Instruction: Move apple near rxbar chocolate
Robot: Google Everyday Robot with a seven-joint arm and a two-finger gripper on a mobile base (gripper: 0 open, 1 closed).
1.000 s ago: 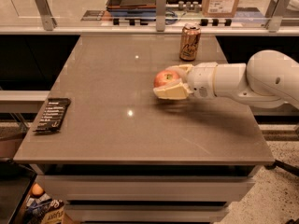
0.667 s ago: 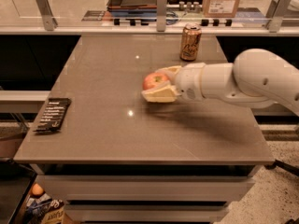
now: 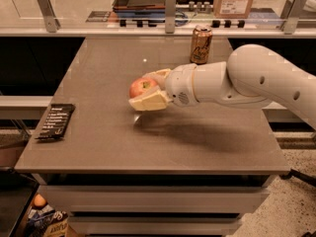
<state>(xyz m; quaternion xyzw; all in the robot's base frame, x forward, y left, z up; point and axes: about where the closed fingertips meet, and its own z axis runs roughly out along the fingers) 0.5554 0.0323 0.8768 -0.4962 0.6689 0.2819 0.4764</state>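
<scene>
nearest me, right at the front left edge of the table (image 3: 148,147), the black snack bar (image 3: 56,121) lies flat. farther in, about mid-table, the tool (image 3: 141,89) has its two fingers closed around the apple (image 3: 142,87), one finger on the far side and one on the near side. the shadow beneath suggests the apple rides clear of the surface. the apple is well apart from the bar, to its right and a little farther back.

i judge the step in hand to be the carry toward the bar. to do it well i'd hold a firm grip, travel low to the left and toward me, and aim for bare table just beside the bar's right side, not over it. the bar sits so close to the edge that a nudge could tip it off. i'd lower until the apple rests before letting go, since it may roll.

at the far side the can (image 3: 201,44) stands upright beside the arm. moving away from it should keep it safe.
</scene>
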